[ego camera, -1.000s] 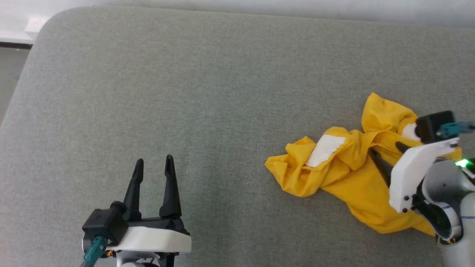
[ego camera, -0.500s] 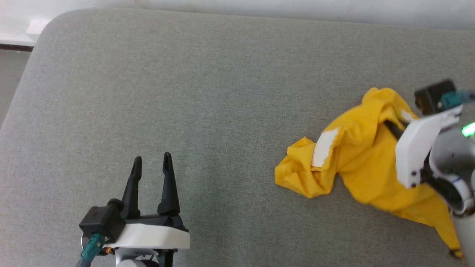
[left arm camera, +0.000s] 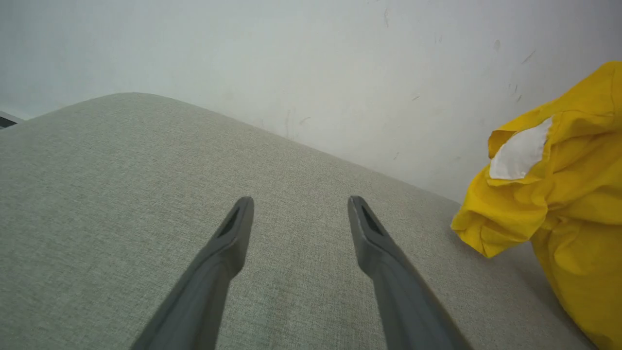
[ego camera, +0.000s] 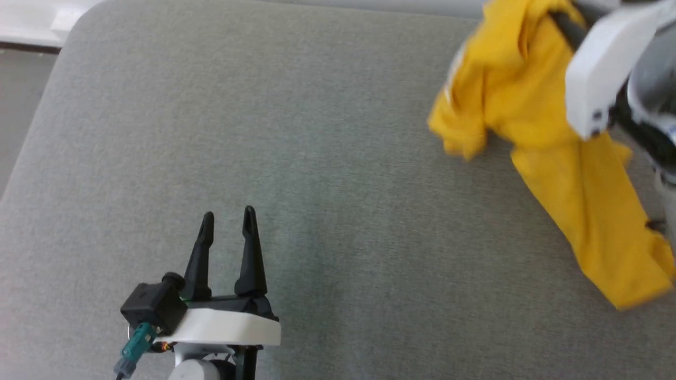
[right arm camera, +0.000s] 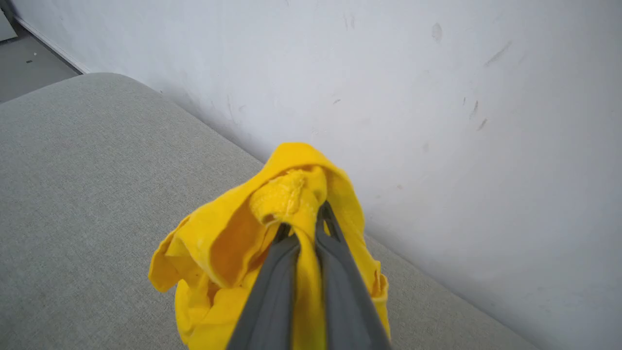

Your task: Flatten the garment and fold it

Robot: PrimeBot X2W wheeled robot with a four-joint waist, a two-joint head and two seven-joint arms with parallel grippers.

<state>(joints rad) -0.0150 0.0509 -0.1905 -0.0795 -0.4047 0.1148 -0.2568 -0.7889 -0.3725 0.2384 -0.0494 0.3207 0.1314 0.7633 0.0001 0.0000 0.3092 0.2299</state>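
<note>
Right pincer (right arm camera: 303, 218) clamped on garment (ego camera: 528, 95) | long axis hangs from grip downward | left pincer (ego camera: 228, 214) spread

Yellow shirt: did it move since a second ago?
Yes. The yellow shirt lay crumpled on the grey cushion; now the right claw holds it up, its top reaching the cushion's far edge.

Bright yellow T-shirt (ego camera: 581, 211) with a white patch (left arm camera: 520, 150), pale grey-green woven surface (ego camera: 317, 158), off-white wall (right arm camera: 437, 97) with faint dark scuffs, left hand (ego camera: 228, 213) with black fingers (ego camera: 251, 253), white casing (ego camera: 222, 327), teal plug (ego camera: 134, 348).
</note>
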